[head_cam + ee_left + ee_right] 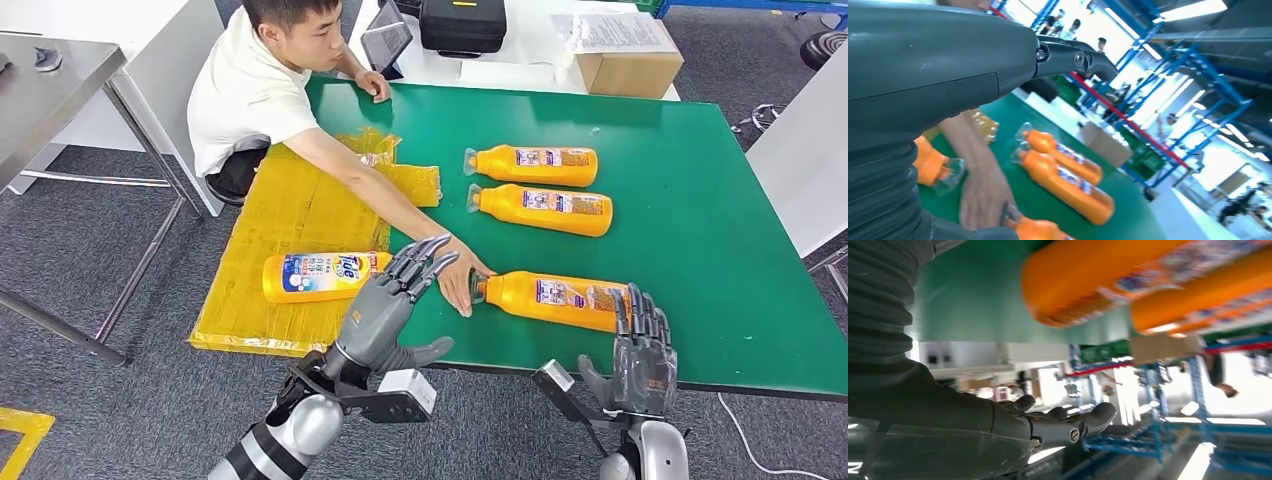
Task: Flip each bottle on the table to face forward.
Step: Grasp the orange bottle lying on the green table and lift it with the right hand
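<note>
The left hand (395, 300) has its fingers spread apart and holds nothing; it hangs over the near edge of the green table (700, 250); the right hand (640, 355) is spread and bare too, just by the near bottle (560, 298); a person's hand (460, 280) touches that bottle's cap end; two more orange bottles (540, 185) lie flat further back, with open green room to the right; a fourth bottle (320, 275) lies on yellow cardboard (290, 210), blue label up.

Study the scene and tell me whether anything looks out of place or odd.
One bottle lies on yellow sheets that cover the green table's left part, showing its blue label, while three bottles lie on the bare green part. A person's hand touches the cap end of the nearest bottle, between the robot's raised hands.
</note>
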Tool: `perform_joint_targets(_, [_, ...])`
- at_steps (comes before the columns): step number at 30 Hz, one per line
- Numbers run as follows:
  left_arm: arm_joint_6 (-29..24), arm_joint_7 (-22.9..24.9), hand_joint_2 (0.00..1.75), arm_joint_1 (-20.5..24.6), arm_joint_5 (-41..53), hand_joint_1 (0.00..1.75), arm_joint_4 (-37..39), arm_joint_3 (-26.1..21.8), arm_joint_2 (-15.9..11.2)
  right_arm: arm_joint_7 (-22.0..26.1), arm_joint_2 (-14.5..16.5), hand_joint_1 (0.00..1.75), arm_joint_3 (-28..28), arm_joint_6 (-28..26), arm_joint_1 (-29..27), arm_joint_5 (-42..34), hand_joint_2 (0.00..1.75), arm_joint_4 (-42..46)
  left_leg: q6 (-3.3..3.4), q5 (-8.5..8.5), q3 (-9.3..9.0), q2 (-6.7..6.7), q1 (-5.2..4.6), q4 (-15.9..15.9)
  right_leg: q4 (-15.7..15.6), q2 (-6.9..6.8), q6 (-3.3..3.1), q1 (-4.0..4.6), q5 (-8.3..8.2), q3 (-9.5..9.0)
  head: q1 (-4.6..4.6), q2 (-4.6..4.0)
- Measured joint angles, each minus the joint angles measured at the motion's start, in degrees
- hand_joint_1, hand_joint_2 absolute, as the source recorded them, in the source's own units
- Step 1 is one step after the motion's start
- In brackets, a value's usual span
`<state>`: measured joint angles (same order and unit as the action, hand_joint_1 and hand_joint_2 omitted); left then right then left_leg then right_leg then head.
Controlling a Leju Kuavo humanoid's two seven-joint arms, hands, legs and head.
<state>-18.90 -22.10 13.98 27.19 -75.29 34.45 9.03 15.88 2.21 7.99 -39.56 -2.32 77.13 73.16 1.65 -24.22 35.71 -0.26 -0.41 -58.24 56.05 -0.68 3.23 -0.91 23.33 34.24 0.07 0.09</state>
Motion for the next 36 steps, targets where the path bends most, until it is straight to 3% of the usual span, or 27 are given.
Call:
perform_joint_targets(5, [-0.57,-0.19,1.75,-2.58,1.42,0.00,-4.33,1.81,-0.80,-7.45,-4.89,0.00,-2.31,2.52,1.29,-1.60,1.75,-6.28,0.00,0.01,-0.01,0.01,0.00,0.00,0.01,0.00,0.00,0.00,0.00,0.00,-0.01,0.00])
perform_joint_targets(13, [-0.08,-1.13,1.75,-3.24,0.60,0.00,-5.34,3.97,-1.07,-7.96,-9.27,0.00,-5.10,1.89,6.43,-4.05,1.75,-13.51,0.04,0.03,-0.06,0.02,-0.01,0.00,0.00,0.01,0.02,-0.02,-0.02,-0.05,-0.01,0.00])
perform_joint_targets(24, [0.13,-3.32,1.75,-1.57,-3.07,0.00,-5.30,6.15,-1.05,-4.61,-10.55,0.00,-9.07,-0.17,17.76,-3.68,1.75,-27.63,0.07,0.10,-0.15,0.10,0.00,-0.01,0.02,0.04,0.02,0.00,-0.07,-0.09,-0.01,0.00])
perform_joint_targets(36, [0.37,-3.48,1.75,-1.08,-4.78,0.00,-5.25,7.25,-1.00,-4.91,-9.65,0.00,-12.36,-0.11,22.35,-2.53,1.75,-34.25,0.07,0.08,-0.15,0.11,0.00,-0.01,0.01,0.04,0.02,0.00,-0.06,-0.09,-0.01,0.00])
